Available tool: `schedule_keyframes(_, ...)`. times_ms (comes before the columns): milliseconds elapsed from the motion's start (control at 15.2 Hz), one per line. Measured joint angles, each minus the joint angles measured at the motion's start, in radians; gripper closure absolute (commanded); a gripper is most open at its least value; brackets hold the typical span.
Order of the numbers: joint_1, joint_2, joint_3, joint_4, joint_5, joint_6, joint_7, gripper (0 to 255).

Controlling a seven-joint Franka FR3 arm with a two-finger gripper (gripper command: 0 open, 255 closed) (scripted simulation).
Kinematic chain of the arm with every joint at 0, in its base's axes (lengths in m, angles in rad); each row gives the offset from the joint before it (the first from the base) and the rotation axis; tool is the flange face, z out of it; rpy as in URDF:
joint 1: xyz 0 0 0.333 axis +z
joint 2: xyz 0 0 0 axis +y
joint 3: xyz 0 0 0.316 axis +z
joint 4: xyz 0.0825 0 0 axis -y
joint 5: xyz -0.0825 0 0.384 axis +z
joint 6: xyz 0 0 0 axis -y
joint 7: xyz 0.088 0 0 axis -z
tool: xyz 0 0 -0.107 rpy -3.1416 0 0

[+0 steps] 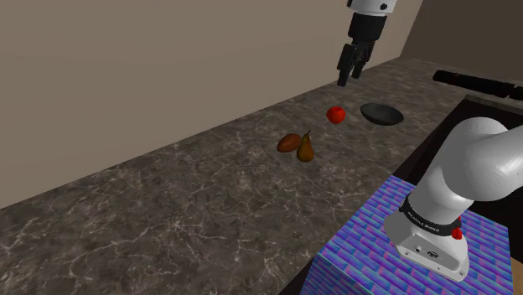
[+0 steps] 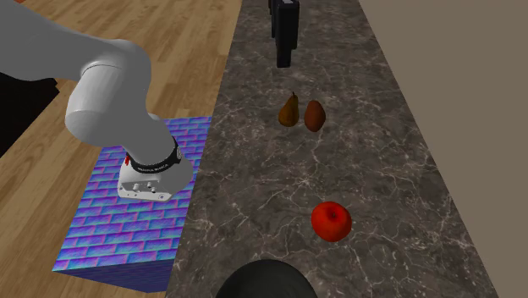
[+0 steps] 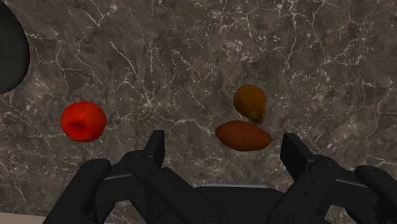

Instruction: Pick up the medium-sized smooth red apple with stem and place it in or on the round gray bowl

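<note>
The smooth red apple rests on the dark marble counter. The round dark grey bowl stands close beside it, apart from it and with nothing inside. My black gripper hangs well above the counter, open, with nothing between its fingers. In the wrist view the apple lies off to the side of one finger, outside the gap.
A brown pear and a brown oval fruit lie together on the counter, farther from the bowl than the apple. A long black object sits at the counter's far end. The blue-tiled stand adjoins the counter's edge.
</note>
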Motion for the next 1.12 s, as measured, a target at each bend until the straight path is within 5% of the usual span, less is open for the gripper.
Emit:
schedule_keyframes(264,-0.013,0.013,-0.051,-0.031,-0.009,0.055,-0.047,0)
schedule_keyframes(1122,-0.035,0.28,-0.407,-0.056,0.026,0.385,-0.402,0)
